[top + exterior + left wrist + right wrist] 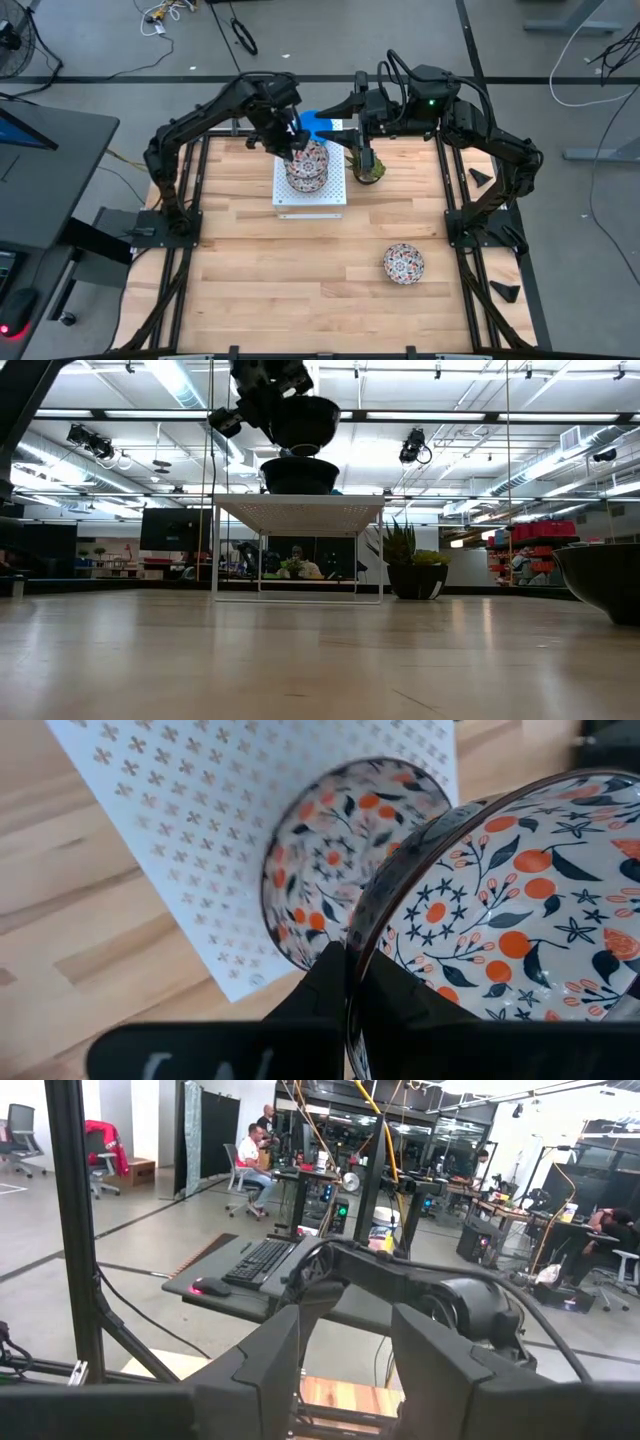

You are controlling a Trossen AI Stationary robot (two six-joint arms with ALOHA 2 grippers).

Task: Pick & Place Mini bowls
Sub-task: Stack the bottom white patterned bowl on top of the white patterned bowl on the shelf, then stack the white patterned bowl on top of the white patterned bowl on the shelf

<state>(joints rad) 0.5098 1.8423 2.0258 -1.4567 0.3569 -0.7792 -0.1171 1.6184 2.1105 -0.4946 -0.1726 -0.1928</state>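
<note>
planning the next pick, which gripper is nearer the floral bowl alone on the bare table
Right. The right gripper hovers at the back near the plant, on the lone floral bowl's side; the left gripper is over the white box, farther across.

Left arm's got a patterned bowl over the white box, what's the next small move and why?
Probably lower it straight down. The left gripper is shut on the rim of a patterned bowl, held above a second patterned bowl sitting on the white perforated box, so nesting looks next.

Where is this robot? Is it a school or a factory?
Probably neither: it looks like a robot lab or workshop. People sit at desks with a keyboard, cables hang about, long ceiling lights run overhead, and a robot arm stands at a wooden table.
</note>
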